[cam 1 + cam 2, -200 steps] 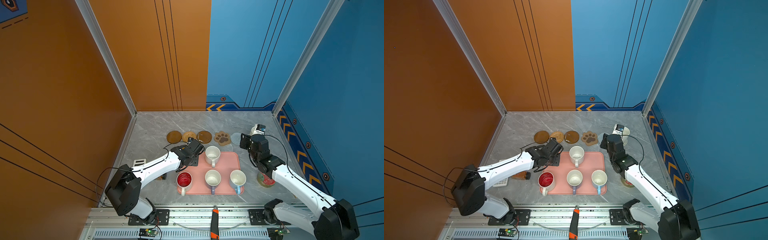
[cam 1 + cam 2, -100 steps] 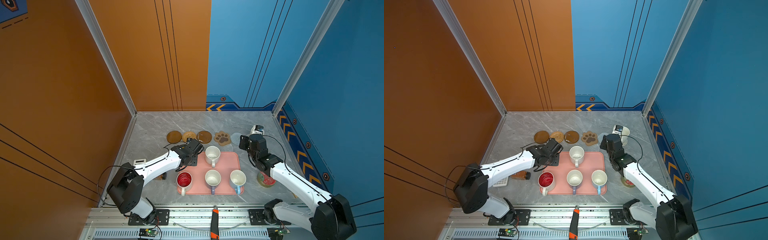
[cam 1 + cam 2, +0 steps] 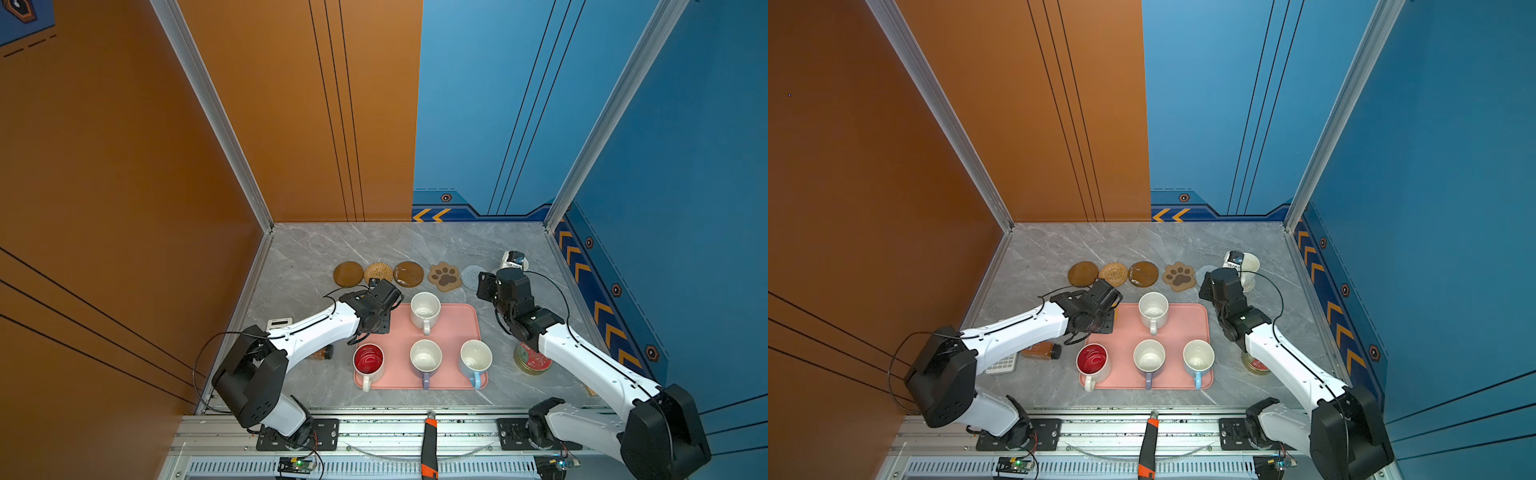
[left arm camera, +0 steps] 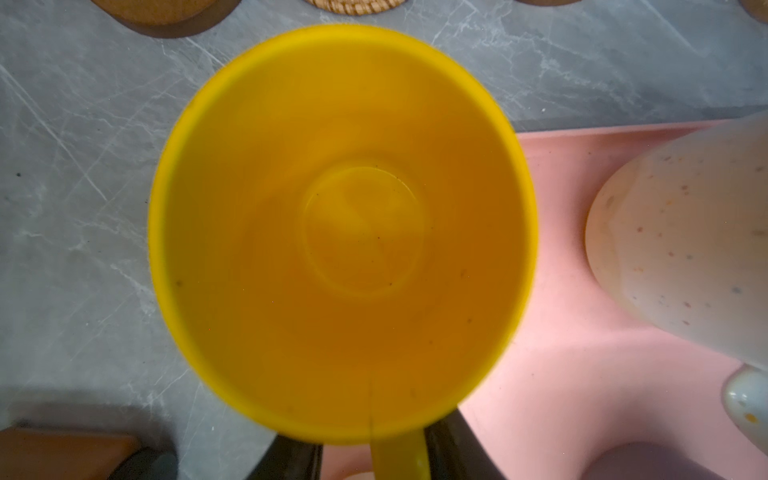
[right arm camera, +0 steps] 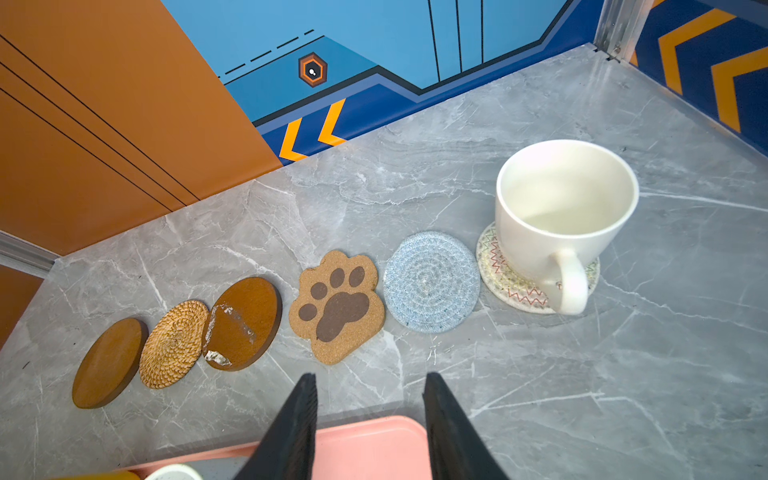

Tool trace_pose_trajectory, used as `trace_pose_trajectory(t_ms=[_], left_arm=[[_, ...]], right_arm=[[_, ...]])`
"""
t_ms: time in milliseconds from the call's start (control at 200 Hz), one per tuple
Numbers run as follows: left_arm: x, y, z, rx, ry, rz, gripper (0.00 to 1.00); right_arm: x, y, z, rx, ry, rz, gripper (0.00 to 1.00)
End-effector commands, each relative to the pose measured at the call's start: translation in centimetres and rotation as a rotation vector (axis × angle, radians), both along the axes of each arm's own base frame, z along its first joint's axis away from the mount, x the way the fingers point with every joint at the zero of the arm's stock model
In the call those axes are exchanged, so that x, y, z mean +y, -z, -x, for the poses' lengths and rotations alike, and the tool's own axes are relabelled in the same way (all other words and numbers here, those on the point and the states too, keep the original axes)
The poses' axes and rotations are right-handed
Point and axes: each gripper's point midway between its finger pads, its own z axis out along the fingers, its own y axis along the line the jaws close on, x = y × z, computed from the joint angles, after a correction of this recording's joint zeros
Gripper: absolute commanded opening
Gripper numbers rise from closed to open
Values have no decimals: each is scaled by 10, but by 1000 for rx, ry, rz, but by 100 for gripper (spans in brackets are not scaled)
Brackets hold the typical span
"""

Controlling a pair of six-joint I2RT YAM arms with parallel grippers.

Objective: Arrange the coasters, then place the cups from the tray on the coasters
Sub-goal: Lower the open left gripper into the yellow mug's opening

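We're seeing left claw (image 4: 372, 446) straddling yellow mug (image 4: 340, 232) handle, clamp unclear, right claw (image 5: 370, 411) hanging part-open, holding nothing, cream mug (image 5: 561, 208) just ahead

Both top views look steeply down from high above the front rail (image 3: 374, 424) onto the whole marble table (image 3: 374, 245), nearly alike. The left wrist camera sits very close, straight over the yellow mug (image 4: 340, 232) and pink tray (image 4: 582, 395) corner. The right wrist camera faces obliquely toward the back wall (image 5: 374, 41), sharing the paw-shaped coaster (image 5: 337, 305) with both top views.
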Motion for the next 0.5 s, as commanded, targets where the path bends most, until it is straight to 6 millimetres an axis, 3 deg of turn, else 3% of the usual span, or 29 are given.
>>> trace_pose_trajectory(t_ms=[0,495], left_arm=[[7,-3,0,-6,-7,-16,39],[2,3,-4,10,9,-36,34]], right_arm=[[1,-3,-2,10,0,-15,40],[1,0,-3,21,-3,-15,40]])
